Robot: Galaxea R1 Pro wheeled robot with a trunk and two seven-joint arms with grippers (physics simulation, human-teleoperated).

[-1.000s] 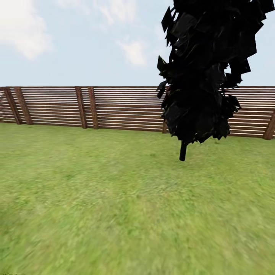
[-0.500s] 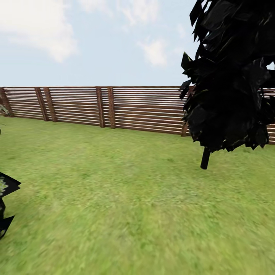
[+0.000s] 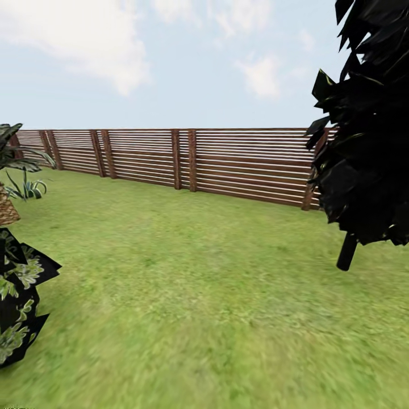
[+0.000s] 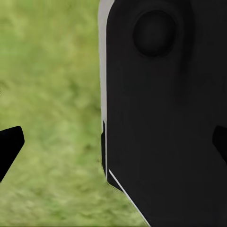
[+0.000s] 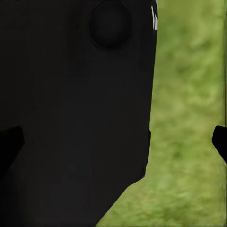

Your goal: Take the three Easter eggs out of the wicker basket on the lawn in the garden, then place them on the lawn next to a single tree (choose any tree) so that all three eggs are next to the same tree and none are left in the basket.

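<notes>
The view has swung left along the brown slatted wooden fence [image 3: 227,165]: the dark-leaved tree [image 3: 369,159] slides aside, a palm-like plant's rough brown trunk [image 3: 7,210] appears at the left edge. Grippers spread, empty; eggs unseen.

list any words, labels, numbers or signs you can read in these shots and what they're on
None: no readable text anywhere.
The wooden fence, the lawn and the dark tree carry no lettering or signs.
The black robot body in the left wrist view is plain, with no label or brand.
A faint mark at the head view's bottom left corner is too small to read.
</notes>
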